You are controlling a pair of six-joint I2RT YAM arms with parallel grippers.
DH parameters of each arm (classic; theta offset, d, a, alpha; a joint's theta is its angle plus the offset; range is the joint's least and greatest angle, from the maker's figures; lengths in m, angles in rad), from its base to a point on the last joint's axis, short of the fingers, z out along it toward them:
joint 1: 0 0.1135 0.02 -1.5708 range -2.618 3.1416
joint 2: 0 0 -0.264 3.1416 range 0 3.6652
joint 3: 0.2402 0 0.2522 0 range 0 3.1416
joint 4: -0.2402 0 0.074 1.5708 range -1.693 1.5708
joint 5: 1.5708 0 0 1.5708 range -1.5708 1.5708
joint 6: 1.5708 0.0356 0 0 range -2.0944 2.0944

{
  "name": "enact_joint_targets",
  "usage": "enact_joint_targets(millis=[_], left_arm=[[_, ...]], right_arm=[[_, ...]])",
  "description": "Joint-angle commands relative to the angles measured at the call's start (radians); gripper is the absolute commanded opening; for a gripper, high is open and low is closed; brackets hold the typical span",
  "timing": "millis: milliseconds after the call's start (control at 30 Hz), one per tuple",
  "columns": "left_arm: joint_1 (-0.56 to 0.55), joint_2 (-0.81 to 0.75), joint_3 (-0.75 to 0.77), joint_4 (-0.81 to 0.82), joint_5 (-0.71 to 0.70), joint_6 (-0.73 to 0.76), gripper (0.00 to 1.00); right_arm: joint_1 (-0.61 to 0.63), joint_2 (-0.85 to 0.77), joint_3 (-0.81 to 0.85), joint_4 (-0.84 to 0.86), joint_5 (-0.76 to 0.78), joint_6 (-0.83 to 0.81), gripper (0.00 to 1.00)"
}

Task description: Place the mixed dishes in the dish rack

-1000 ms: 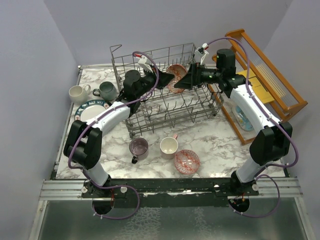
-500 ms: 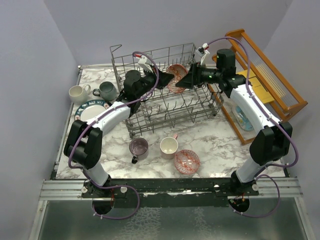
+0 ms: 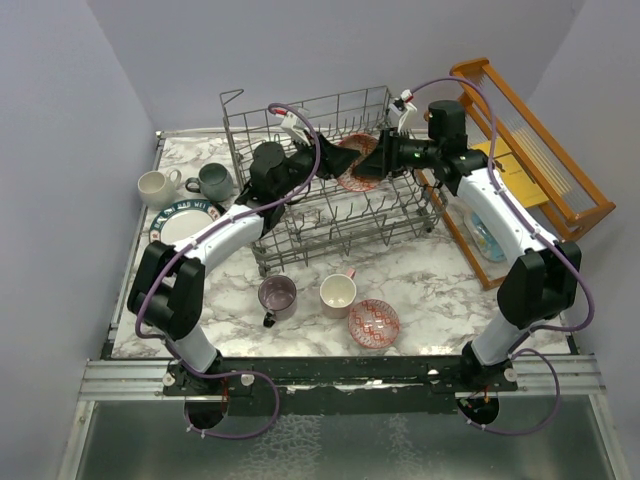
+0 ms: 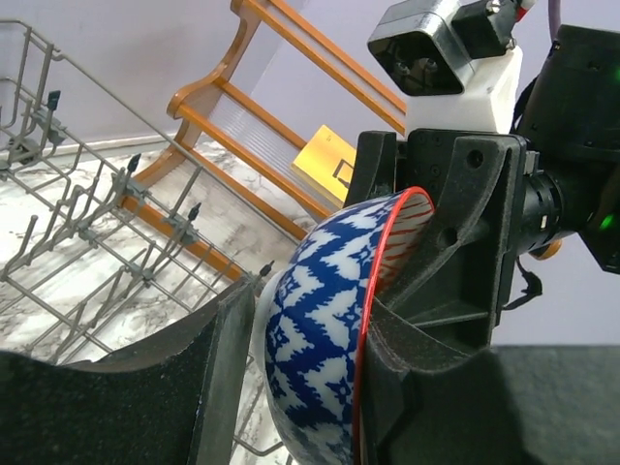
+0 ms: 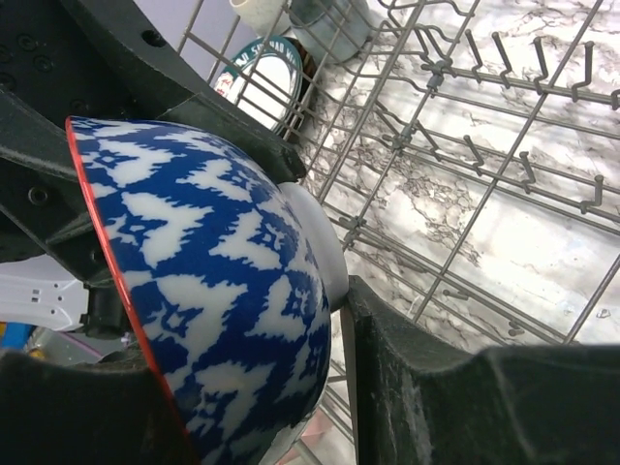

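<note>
A small bowl (image 3: 351,168), blue-and-white outside with a red rim and a red pattern inside, hangs on edge above the dish rack (image 3: 300,105). Both grippers meet at it. My right gripper (image 3: 366,164) is part open around the bowl (image 5: 213,262), one finger against its white foot and the other at the rim. My left gripper (image 3: 326,166) stands open around the same bowl (image 4: 320,358), with a thin gap at its left finger. A second patterned bowl (image 3: 373,322), a purple mug (image 3: 277,294) and a cream mug (image 3: 338,294) sit on the table in front of the rack.
A white mug (image 3: 155,186), a grey-green mug (image 3: 213,181) and a dark-rimmed plate (image 3: 180,220) lie left of the rack. An orange-brown wooden slatted rack (image 3: 540,150) stands to the right. Upright wire tines fill the rack floor (image 5: 465,145).
My right jaws have closed in on the bowl while my left jaws have spread apart from it. The right gripper has edged a little leftward toward the left one.
</note>
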Motion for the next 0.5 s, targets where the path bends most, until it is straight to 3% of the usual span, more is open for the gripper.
enact_joint_targets(millis=[0, 67, 100, 200, 333, 467], left_arm=[[0.020, -0.017, -0.008, -0.018, -0.044, 0.003, 0.36], [0.023, -0.016, -0.011, -0.023, -0.051, -0.004, 0.12], [0.024, -0.015, -0.010, -0.027, -0.053, -0.007, 0.07], [0.036, -0.011, -0.016, -0.032, -0.052, -0.026, 0.00], [0.056, -0.006, -0.026, 0.008, -0.018, -0.090, 0.00], [0.066, 0.012, -0.026, 0.087, 0.048, -0.157, 0.00]], right_arm=[[0.000, -0.023, 0.023, 0.056, -0.033, -0.005, 0.36], [-0.004, -0.023, 0.020, 0.069, -0.068, 0.003, 0.39], [-0.009, -0.022, 0.018, 0.079, -0.096, 0.007, 0.42], [-0.022, -0.024, 0.015, 0.105, -0.179, 0.023, 0.63], [-0.045, -0.026, -0.009, 0.155, -0.268, 0.080, 0.85], [-0.045, -0.010, -0.006, 0.122, -0.242, 0.121, 0.95]])
